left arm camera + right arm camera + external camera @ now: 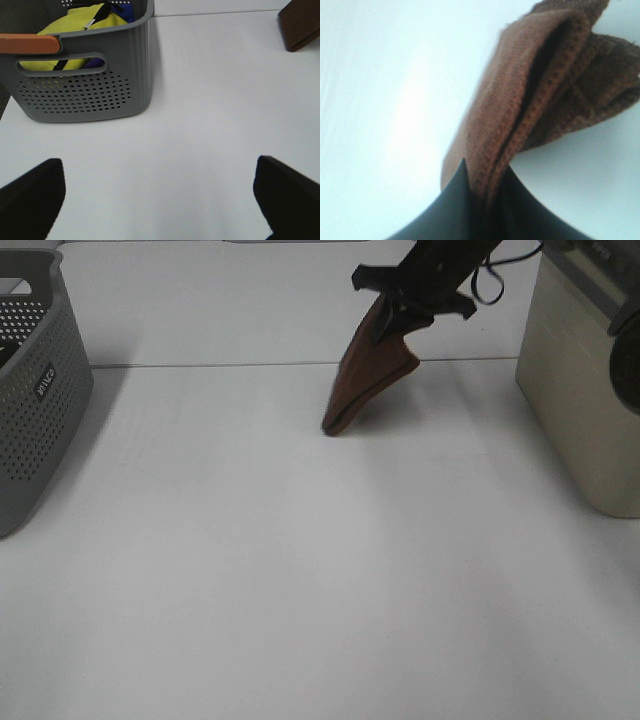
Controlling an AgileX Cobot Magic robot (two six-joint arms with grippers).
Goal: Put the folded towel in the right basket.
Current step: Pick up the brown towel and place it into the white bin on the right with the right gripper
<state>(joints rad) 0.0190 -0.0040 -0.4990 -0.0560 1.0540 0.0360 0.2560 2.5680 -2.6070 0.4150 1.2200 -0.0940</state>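
From where I stand, the grey perforated plastic basket point(40, 390) sits at the far left edge of the white surface point(300, 570), with a yellow cloth bundle point(75, 22) inside it. The left end effector point(157, 167) hangs near that basket, its two dark fingers spread wide with nothing between them. Towards the middle, at the back, the brown folded terry towel point(368, 375) dangles from the right end effector point(390, 312), which is pinched tight on the towel's upper edge. The lowest corner is at or just above the surface; I cannot tell whether it touches. At the far right stands the tall beige smooth-walled basket point(580, 410), apart from the towel, which is not in it yet.

The worry, to my eye, is the grip. Only a narrow strip of one edge is caught, and the right wrist view shows the layers gaping apart below it, so a quick swing could shake the fold open or pull a layer loose. The beige basket's wall is also high. Carried across low, the hanging corner would likely catch the rim and drag.
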